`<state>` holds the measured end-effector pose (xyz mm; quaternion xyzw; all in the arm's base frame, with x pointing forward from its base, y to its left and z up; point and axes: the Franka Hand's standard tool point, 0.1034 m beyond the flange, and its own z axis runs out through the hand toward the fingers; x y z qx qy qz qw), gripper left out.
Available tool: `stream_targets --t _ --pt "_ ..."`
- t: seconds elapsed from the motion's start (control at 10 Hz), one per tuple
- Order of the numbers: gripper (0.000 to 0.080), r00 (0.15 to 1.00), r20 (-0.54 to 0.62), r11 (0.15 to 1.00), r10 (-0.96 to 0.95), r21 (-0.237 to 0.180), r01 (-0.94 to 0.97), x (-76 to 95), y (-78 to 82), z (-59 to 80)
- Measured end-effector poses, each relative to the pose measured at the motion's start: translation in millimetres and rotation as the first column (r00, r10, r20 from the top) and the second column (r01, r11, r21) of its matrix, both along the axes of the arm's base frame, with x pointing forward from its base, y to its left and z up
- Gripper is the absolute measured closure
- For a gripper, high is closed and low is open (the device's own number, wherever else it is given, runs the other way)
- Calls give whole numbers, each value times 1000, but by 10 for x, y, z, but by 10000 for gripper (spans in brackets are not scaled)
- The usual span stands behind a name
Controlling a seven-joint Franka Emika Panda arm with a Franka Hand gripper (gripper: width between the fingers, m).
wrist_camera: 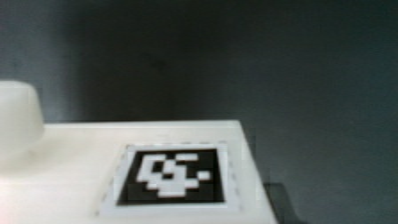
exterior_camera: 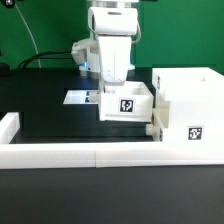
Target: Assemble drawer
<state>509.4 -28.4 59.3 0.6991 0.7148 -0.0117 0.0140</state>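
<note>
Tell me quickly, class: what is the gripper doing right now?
Gripper: down at the small tray; its fingers are hidden, so open or closed cannot be told.

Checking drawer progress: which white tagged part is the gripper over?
The small tray in the middle, directly below the gripper; the larger case stands on the exterior view's right, with no gripper above it.

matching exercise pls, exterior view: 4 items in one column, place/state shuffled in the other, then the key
Items:
1. gripper
2. drawer tray
3. drawer case
4. marker board

Places:
A. flat on the table, behind the tray
B. at the exterior view's right, tallest white box
C. directly below the gripper, tag facing the camera
D. coming down from above, fingers hidden at the tray

Pairs: 1-D, 2-C, 3-B, 4-A
</note>
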Motion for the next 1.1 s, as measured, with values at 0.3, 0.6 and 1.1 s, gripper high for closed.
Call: stream_targets --t 0.3,0.6,1.1 --pt "757 1000 -5 1000 -16 1 16 -13 -68 -7" --pt "757 1000 -7 1000 -21 1 21 -19 -79 -15" --pt "757 998 -50 996 -34 85 38 -11 -268 -15"
